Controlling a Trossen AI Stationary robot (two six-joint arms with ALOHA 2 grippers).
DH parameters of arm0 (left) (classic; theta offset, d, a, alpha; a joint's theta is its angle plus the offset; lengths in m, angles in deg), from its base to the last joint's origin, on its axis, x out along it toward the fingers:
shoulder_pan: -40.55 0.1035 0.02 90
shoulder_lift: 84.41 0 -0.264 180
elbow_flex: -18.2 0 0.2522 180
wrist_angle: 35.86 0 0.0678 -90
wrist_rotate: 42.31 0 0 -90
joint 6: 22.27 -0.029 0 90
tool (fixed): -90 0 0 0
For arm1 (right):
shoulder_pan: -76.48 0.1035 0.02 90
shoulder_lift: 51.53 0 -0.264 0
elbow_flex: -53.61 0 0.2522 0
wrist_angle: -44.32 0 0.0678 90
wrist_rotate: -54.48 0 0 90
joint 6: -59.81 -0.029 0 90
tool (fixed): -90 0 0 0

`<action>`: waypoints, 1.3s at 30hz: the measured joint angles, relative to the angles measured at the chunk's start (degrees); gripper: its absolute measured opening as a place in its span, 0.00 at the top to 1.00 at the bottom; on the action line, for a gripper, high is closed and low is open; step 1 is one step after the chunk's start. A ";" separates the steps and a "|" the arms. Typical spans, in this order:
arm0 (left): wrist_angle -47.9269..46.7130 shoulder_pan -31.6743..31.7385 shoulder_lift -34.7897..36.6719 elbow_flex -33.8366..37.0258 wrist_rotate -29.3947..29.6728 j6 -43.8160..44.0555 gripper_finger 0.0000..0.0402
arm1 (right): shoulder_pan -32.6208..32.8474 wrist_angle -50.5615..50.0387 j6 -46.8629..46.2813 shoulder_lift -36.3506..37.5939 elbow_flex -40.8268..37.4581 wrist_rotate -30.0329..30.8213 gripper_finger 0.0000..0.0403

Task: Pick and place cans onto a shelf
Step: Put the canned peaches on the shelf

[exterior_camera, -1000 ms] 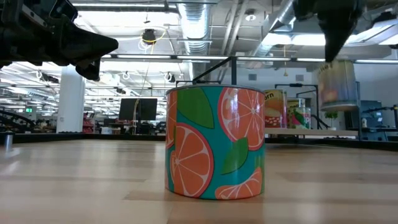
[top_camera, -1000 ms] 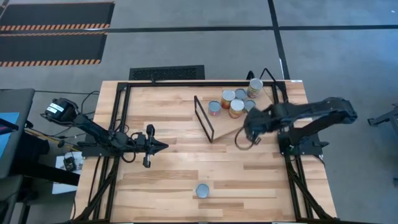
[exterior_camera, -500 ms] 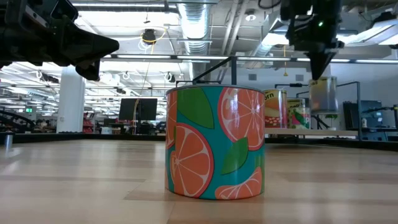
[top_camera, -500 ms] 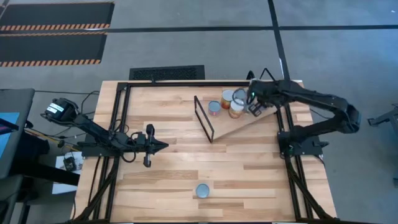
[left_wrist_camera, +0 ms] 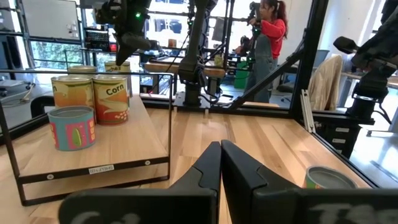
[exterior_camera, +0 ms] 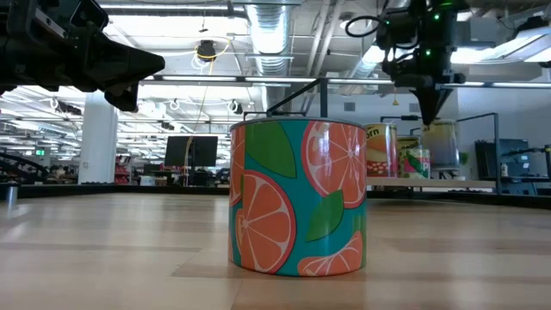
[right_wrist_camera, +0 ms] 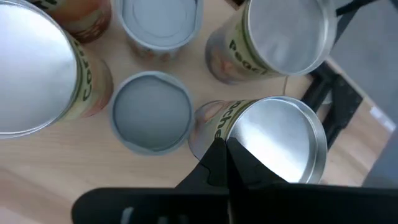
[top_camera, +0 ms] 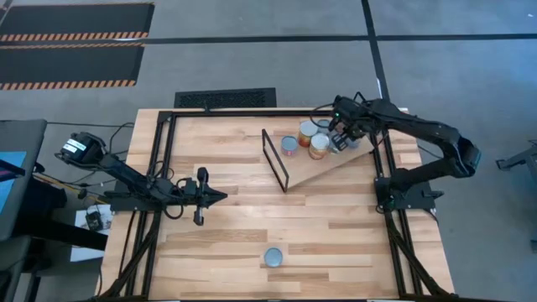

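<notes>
Right hand (top_camera: 342, 139) fingers together above cans (top_camera: 320, 137) on shelf (top_camera: 331, 164); left hand (top_camera: 220, 196) narrow, idle over counter (top_camera: 235, 243).

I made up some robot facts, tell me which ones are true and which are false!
1. One can stands alone on the table, far from the shelf. True.
2. The left hand is over the shelf. False: it waits at the table's left side; the right hand is above the shelf.
3. The lone can has orange slices painted on it. True.
4. The shelf is empty. False: several cans stand on it.
</notes>
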 joint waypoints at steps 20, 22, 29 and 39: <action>-0.05 -0.01 0.00 -0.16 0.05 0.00 1.00 | -2.16 0.85 -7.61 -0.29 0.00 -0.36 0.99; -0.05 -0.01 0.00 -0.48 0.04 0.00 1.00 | -2.12 1.10 -8.20 -1.22 0.02 -0.35 0.99; -0.19 0.00 0.00 -0.59 0.04 0.00 1.00 | -1.91 1.76 -7.27 -5.53 0.10 0.14 0.99; -0.42 0.00 0.00 -0.66 0.04 -0.02 1.00 | -1.60 1.20 -7.58 -4.79 0.18 -0.54 0.88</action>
